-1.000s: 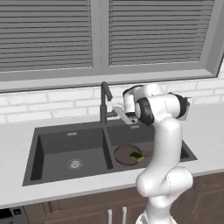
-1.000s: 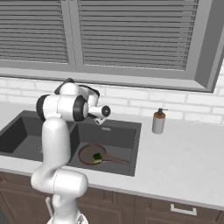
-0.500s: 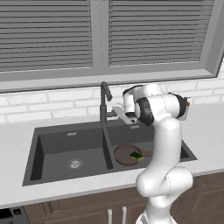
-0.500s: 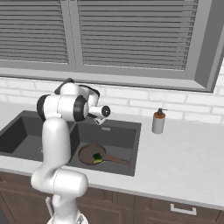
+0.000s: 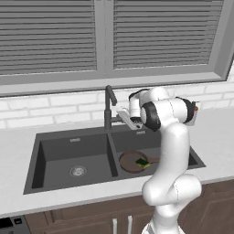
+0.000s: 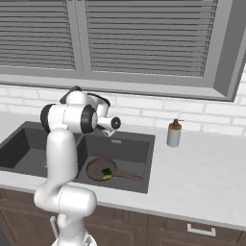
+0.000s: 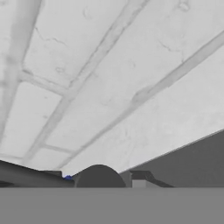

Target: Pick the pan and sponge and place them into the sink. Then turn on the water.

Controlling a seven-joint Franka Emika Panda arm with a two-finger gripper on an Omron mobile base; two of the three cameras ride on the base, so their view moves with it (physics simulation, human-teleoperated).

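Reaching toward the wall behind the sink [image 5: 55,155], the white arm holds its pincer [image 5: 122,115] just beside the base of the tall dark gooseneck faucet [image 5: 109,107], at about three o'clock from the faucet post in the left base view. In the right base view the pincer [image 6: 109,131] sits at the back edge of the sink [image 6: 139,144], largely hidden behind the wrist. How far its jaws stand apart I cannot tell, nor whether they touch the faucet, since the hand covers them in both base views.

The pan [image 5: 132,161] lies flat in the right basin, its long thin handle pointing toward three o'clock in the left base view. The sponge [image 5: 142,162] rests on the pan, near its three o'clock rim. From the right base view the pan [image 6: 98,169] lies at the front of that basin with the sponge [image 6: 106,173] on it and the handle running toward four o'clock.

The left basin shows its round silver drain [image 5: 78,171]. A soap bottle [image 6: 174,134] with a pump stands on the light desk [image 6: 202,178], well apart from the sink at its three o'clock. The hand view looks at white brick wall tiles [image 7: 109,78], with a dark rounded faucet part [image 7: 99,177] at six o'clock.
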